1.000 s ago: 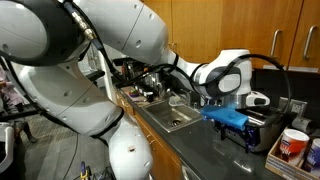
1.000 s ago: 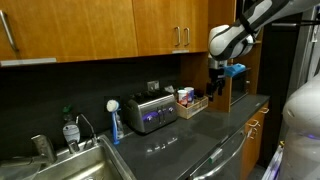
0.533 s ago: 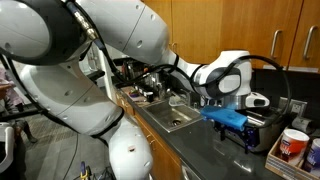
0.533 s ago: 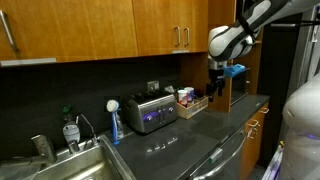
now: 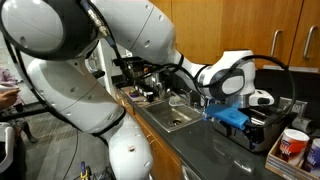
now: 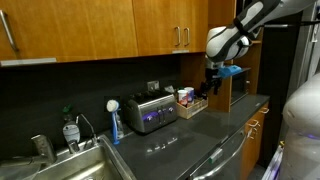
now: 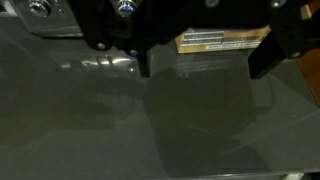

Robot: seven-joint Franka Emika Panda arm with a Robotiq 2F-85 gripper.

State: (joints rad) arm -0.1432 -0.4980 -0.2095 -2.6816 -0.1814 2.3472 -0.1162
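Note:
My gripper (image 7: 204,62) comes in from the top of the wrist view, its two dark fingers (image 7: 143,62) wide apart with nothing between them. Below it lies the dark grey countertop (image 7: 160,130). The edge of a tan box with labels (image 7: 222,42) shows past the fingers. In both exterior views the gripper (image 6: 209,86) hangs in the air, with a blue part at the wrist (image 5: 226,115). It is above and a little to the side of a wooden tray of canisters (image 6: 190,104) that stands beside a silver toaster (image 6: 150,113).
A sink (image 6: 60,165) with a tap (image 6: 42,148) and a soap bottle (image 6: 70,131) is set in the counter. A white-and-blue brush (image 6: 114,118) stands by the toaster. Wooden cabinets (image 6: 120,30) hang above. A red-and-white cup (image 5: 292,144) stands in a box at the counter's end.
The gripper has shifted slightly toward the toaster side, above the tray. The arm's upper links have swung a little. The jaws stay open.

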